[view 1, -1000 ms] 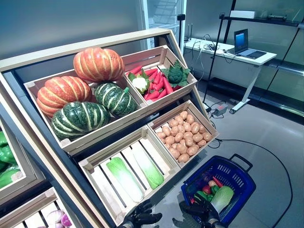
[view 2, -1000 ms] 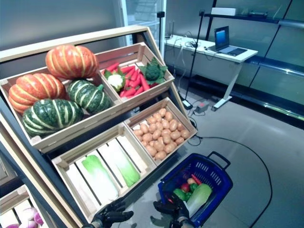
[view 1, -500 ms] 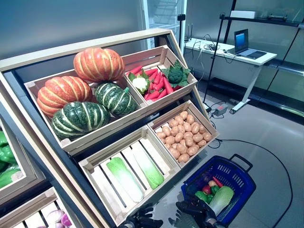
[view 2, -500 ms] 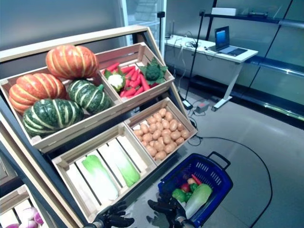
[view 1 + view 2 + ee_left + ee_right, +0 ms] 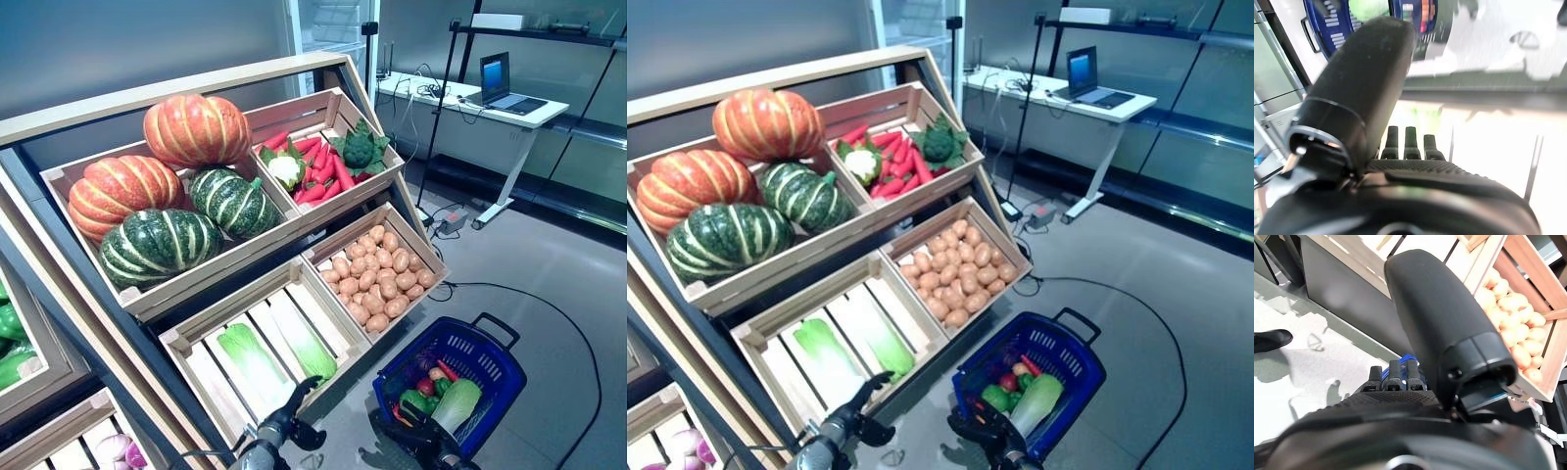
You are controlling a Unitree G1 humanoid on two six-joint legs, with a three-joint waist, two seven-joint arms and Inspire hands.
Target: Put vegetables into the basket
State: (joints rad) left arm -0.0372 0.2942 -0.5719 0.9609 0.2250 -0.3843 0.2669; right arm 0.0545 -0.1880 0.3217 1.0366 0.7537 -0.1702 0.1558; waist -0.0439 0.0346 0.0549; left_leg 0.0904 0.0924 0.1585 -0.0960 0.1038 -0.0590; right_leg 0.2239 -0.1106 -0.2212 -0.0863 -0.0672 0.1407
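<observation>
Left hand (image 5: 279, 427) sits at the bottom centre of the left eye view, fingers stretched toward the crate above; I read it as released and holding nothing, its fingers running straight in its own wrist view. Right hand (image 5: 416, 431) shows at the lower right, just beside the near rim of the blue basket (image 5: 490, 345); it grasps nothing and its fingers look relaxed.

I judge the step in hand to be the reach for the next vegetable. Nearest target: the two cabbages (image 5: 257, 359) in the lower slatted crate (image 5: 186, 341), directly above the left hand. Each lies with its long axis running from upper left to lower right of the frame, the right one with white stem end upper left and green leaf end lower right, the left one the other way round.

To do this well, I would bring the hand in across that axis, not along it, so thumb and fingers close on opposite flanks near the middle. I would clear the crate's front board before descending.

The basket at the lower right already holds a cabbage (image 5: 458, 404), peppers and other small produce; free room appears toward its far end, by the handle.
</observation>
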